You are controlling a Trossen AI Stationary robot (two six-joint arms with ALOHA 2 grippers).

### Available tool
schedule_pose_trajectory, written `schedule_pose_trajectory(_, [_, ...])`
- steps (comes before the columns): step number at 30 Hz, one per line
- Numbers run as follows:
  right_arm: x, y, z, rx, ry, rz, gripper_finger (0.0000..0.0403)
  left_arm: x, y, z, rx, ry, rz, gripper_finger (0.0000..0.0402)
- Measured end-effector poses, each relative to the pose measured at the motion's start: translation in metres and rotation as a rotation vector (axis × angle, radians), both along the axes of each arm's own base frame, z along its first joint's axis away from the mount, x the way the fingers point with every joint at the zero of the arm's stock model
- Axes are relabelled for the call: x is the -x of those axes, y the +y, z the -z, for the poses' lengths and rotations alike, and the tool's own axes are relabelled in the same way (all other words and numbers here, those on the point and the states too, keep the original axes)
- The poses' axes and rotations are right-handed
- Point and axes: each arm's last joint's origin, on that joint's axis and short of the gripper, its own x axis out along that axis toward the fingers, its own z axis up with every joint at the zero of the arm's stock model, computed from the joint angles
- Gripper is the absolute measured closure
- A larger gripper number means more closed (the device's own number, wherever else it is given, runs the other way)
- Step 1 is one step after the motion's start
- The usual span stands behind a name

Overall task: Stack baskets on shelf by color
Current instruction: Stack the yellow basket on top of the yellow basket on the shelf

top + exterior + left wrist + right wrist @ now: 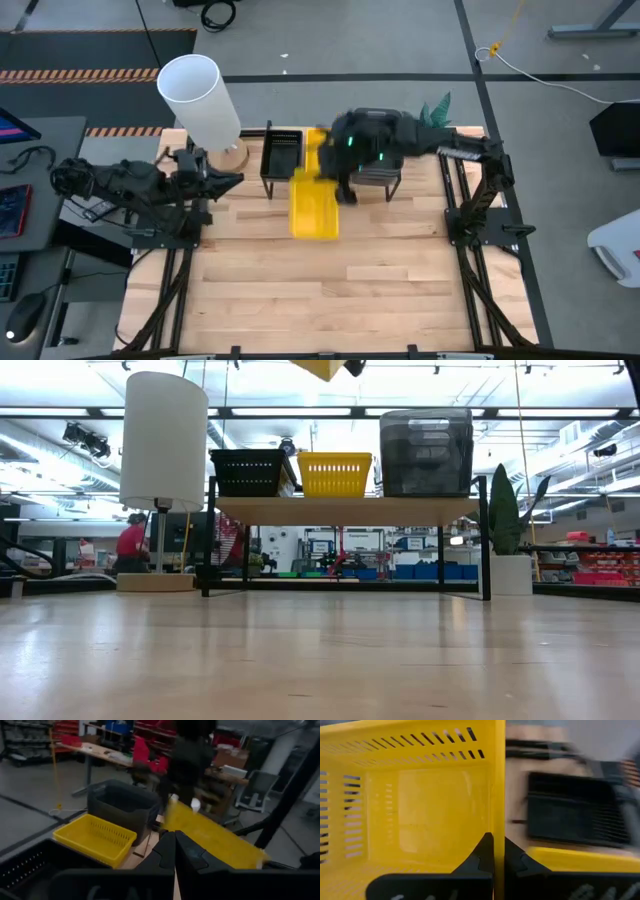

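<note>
The shelf [345, 510] stands at the table's far side. On its top rest a black basket [250, 472], a yellow basket [335, 473] and a stack of grey baskets [425, 452]. High above the table, in front of the shelf, hangs another yellow basket [313, 205], with my right gripper [345, 192] shut on it. Only its lowest corner [320, 368] shows in the low view. My left gripper [175, 837] is shut on nothing. It points level toward the shelf from the table's left side [225, 180]. My right gripper pinches one side wall [498, 810] of the yellow basket, with one finger inside the basket and one outside. It comes slanting down from the table's far right, and the wall runs on past the fingertips. The basket is lifted clear of table and shelf and hangs tilted.
A white cylinder lamp [200, 95] stands on a wooden base just left of the shelf. A green plant [505, 510] in a white pot stands at the shelf's right end. The wooden table [330, 290] lies bare in front of the shelf.
</note>
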Motion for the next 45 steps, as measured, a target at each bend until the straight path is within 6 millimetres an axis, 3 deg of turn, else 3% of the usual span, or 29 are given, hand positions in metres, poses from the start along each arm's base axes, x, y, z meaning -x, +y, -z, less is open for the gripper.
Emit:
schedule_pose_trajectory(7, [0.025, -0.069, -0.029, -0.018, -0.034, 0.288, 0.0401, 0.022, 0.010, 0.039, 0.056, -0.072, 0.087, 0.0400])
schedule_pose_trajectory(16, [0.039, -0.110, -0.034, -0.030, -0.049, 0.400, 0.0402, 0.024, 0.010, 0.076, 0.125, -0.174, 0.128, 0.0400])
schedule_pose_trajectory(26, [0.032, -0.136, 0.000, 0.051, 0.134, 0.313, 0.0402, 0.018, 0.008, 0.120, 0.219, -0.258, 0.140, 0.0399])
schedule_pose_trajectory(30, [0.032, -0.143, 0.000, 0.144, 0.140, 0.311, 0.0400, 0.017, 0.008, 0.136, 0.297, -0.306, 0.147, 0.0399])
schedule_pose_trajectory(45, [0.036, -0.159, 0.011, 0.237, 0.191, 0.222, 0.0382, 0.018, 0.009, 0.139, 0.321, -0.369, 0.112, 0.0398])
